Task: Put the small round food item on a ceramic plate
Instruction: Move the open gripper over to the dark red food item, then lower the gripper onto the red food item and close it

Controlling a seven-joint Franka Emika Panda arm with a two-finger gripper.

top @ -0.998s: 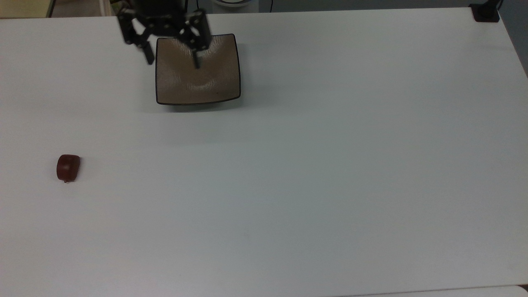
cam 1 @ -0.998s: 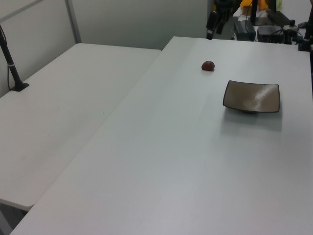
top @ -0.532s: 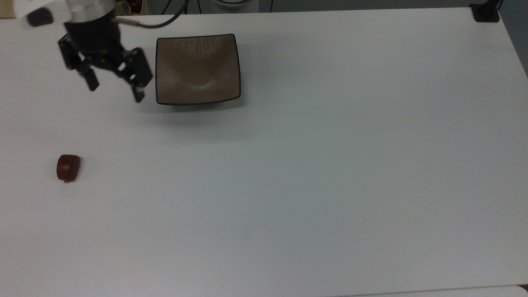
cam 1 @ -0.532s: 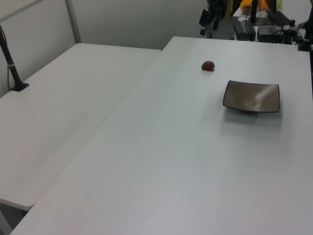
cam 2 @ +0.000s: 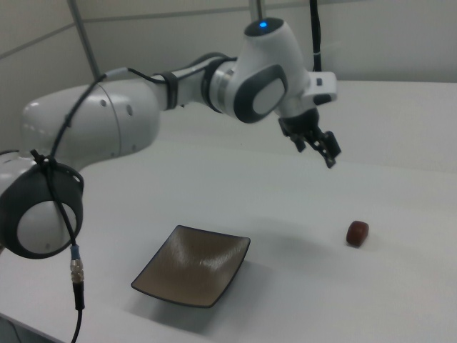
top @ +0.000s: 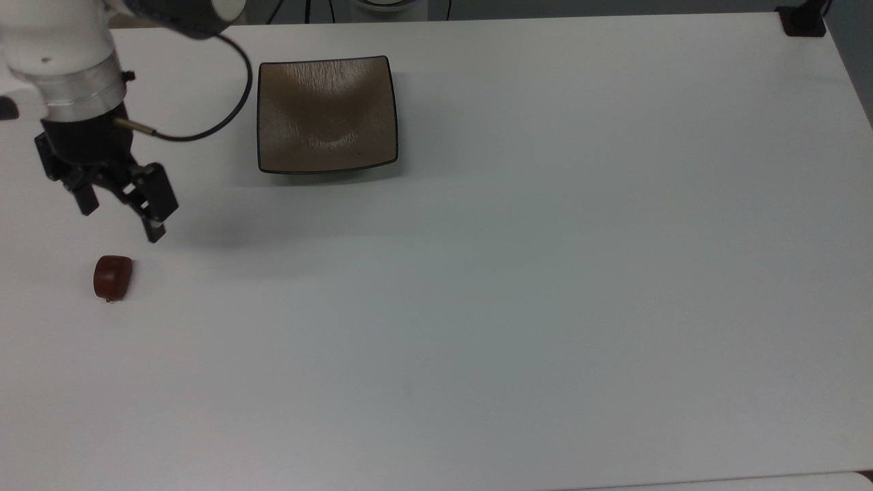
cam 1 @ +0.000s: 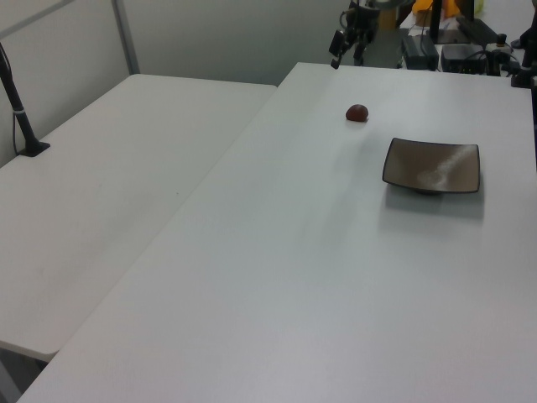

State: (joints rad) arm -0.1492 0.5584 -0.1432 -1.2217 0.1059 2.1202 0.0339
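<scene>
The small round food item (top: 112, 277), a glossy reddish-brown lump, lies on the white table near the top view's left edge; it also shows in the left view (cam 1: 357, 112) and the right view (cam 2: 357, 233). The ceramic plate (top: 326, 112) is a square tan-brown dish with a dark rim and nothing on it, far from the lump (cam 1: 432, 165) (cam 2: 193, 266). My gripper (top: 121, 221) hangs open above the table, just short of the lump and raised clear of it (cam 1: 346, 57) (cam 2: 318, 150). Nothing is between its fingers.
A black clamp (top: 803, 20) sits at the table's corner at the top view's upper right. In the left view a second white table (cam 1: 126, 168) adjoins on the left with a black pole (cam 1: 17, 101). Dark equipment (cam 1: 457, 46) stands beyond the far edge.
The gripper has swung from above the plate's back corner to the top view's left side, ending close to the lump. It stayed open. Plate and lump have not moved.
</scene>
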